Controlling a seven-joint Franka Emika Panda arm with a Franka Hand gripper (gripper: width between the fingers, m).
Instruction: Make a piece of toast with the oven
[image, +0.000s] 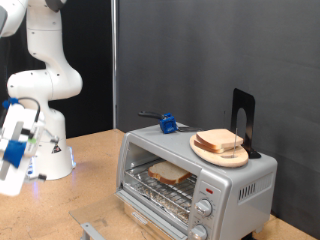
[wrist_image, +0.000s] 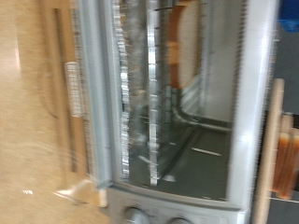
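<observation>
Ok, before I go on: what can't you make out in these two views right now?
- Claw: at the exterior view's left edge, fingers in full view, open. It does not show in the wrist view.
- Oven door: its lower part runs off the exterior view's bottom edge.
- Piece of toast: seen only through the opening in the exterior view; the wrist view is motion-blurred.
- Knobs: too small to read.

White Franka arm at the exterior view's left, base standing on the bench, upper links rising out of the top of frame and folding back down. Tool hangs low at the far left edge, white with blue parts, tilted, well apart from everything else. Fingers in full view there, spread apart, wrist view blurred and shows none of them.
</observation>
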